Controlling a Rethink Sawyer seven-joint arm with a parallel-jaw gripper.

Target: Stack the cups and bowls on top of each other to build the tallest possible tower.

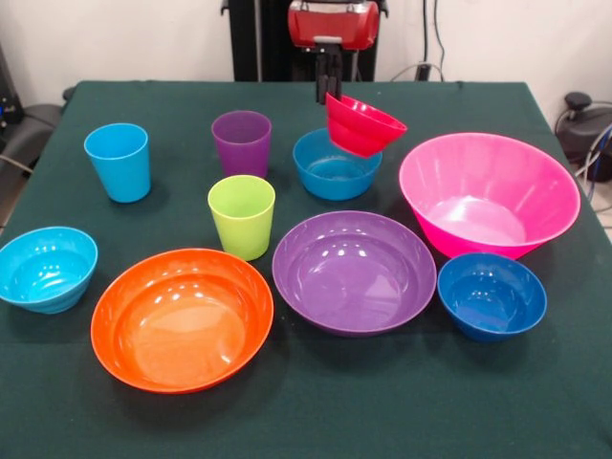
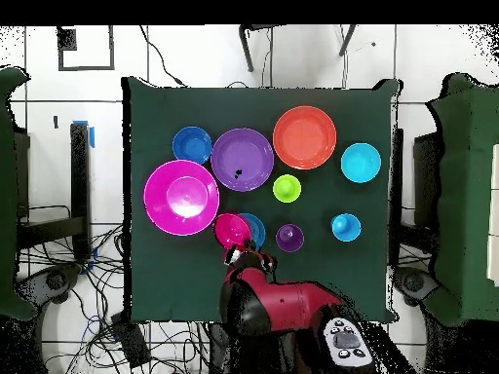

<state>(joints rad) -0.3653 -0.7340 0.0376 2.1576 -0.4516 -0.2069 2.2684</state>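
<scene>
My gripper (image 1: 330,93) is shut on the rim of the red bowl (image 1: 361,126) and holds it tilted in the air just above the blue bowl (image 1: 335,167). In the overhead view the red bowl (image 2: 231,231) overlaps the blue bowl (image 2: 253,230) below my gripper (image 2: 235,255). The purple cup (image 1: 241,142), lime green cup (image 1: 241,216) and light blue cup (image 1: 119,161) stand upright and apart. The cyan bowl (image 1: 46,268), orange bowl (image 1: 182,317), wide purple bowl (image 1: 354,271), dark blue bowl (image 1: 491,295) and big pink bowl (image 1: 488,193) sit separately. No tower stands.
The dark green tablecloth (image 1: 316,421) covers the table. The pedestal (image 1: 287,38) stands at the far side. Chairs (image 2: 458,195) and cables (image 2: 88,282) lie around the table on the floor.
</scene>
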